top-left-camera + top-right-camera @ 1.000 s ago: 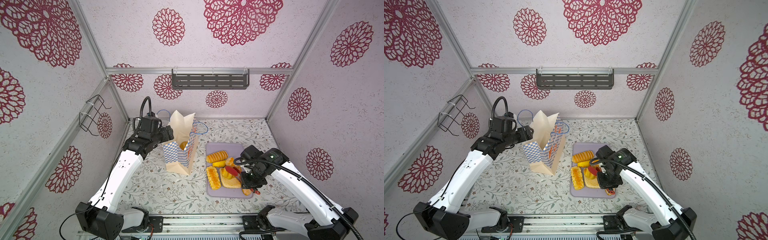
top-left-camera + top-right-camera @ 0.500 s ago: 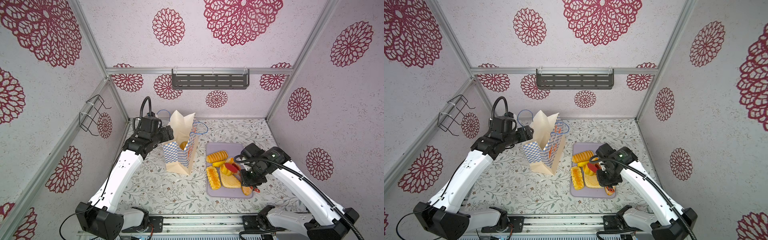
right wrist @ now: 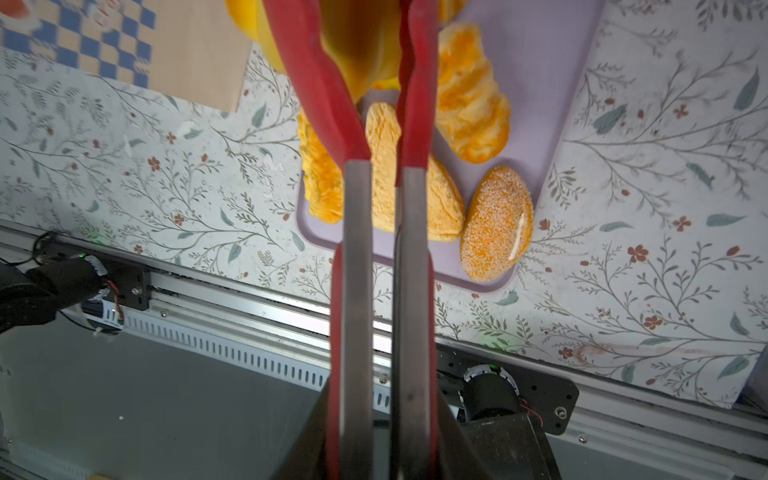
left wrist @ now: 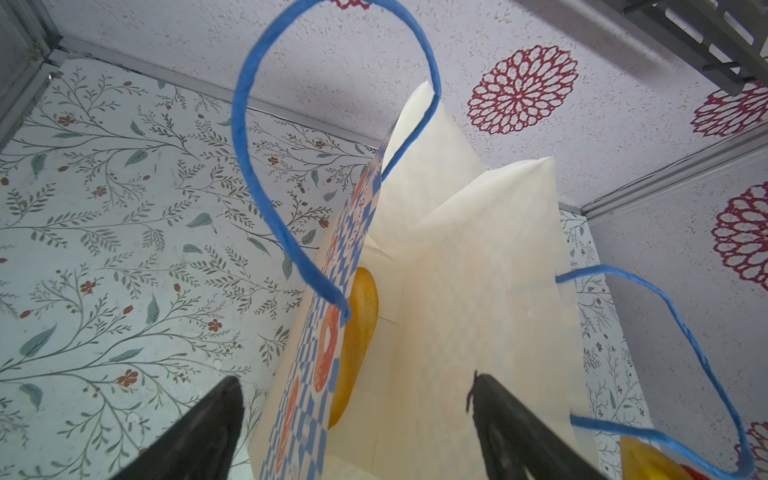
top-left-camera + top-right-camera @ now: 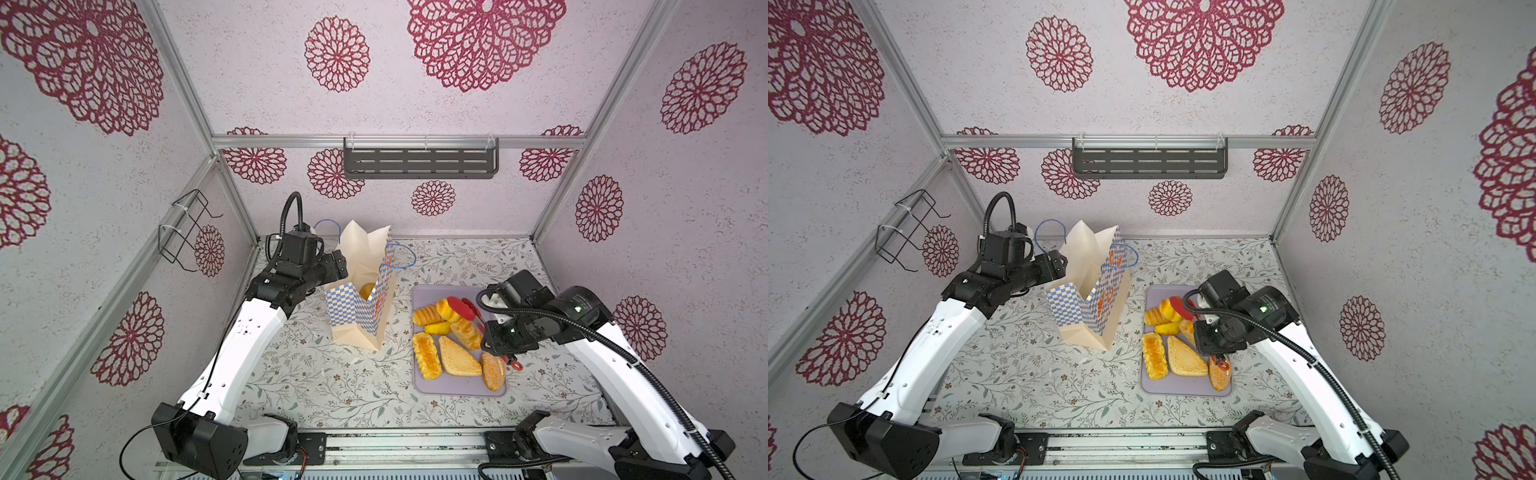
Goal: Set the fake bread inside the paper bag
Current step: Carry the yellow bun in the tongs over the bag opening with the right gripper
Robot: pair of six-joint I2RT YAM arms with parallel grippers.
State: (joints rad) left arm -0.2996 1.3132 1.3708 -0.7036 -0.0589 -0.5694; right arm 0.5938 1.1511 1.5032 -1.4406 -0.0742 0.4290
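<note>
The paper bag [image 5: 361,316] stands open left of the lilac tray [image 5: 457,386]; one fake bread [image 4: 359,345] lies inside it. My left gripper [image 5: 338,268] is open at the bag's rim, its checkered wall [image 4: 316,374] between the fingers. My right gripper [image 3: 382,436] is shut on the red tongs [image 5: 467,309], which pinch a yellow-orange fake bread [image 5: 445,308] above the tray's far end. Several more pastries lie on the tray, among them a ribbed roll [image 5: 427,316], a triangular toast [image 5: 459,357] and a sesame bun [image 5: 493,371].
A dark slotted shelf [image 5: 419,164] hangs on the back wall and a wire rack [image 5: 183,232] on the left wall. The metal rail [image 5: 395,444] with both arm bases runs along the table's front edge. Blue cord handles [image 4: 249,124] arch above the bag.
The right gripper has carried the tongs and the pinched bread up off the tray and toward its far end. The left arm and the bag have stayed put.
</note>
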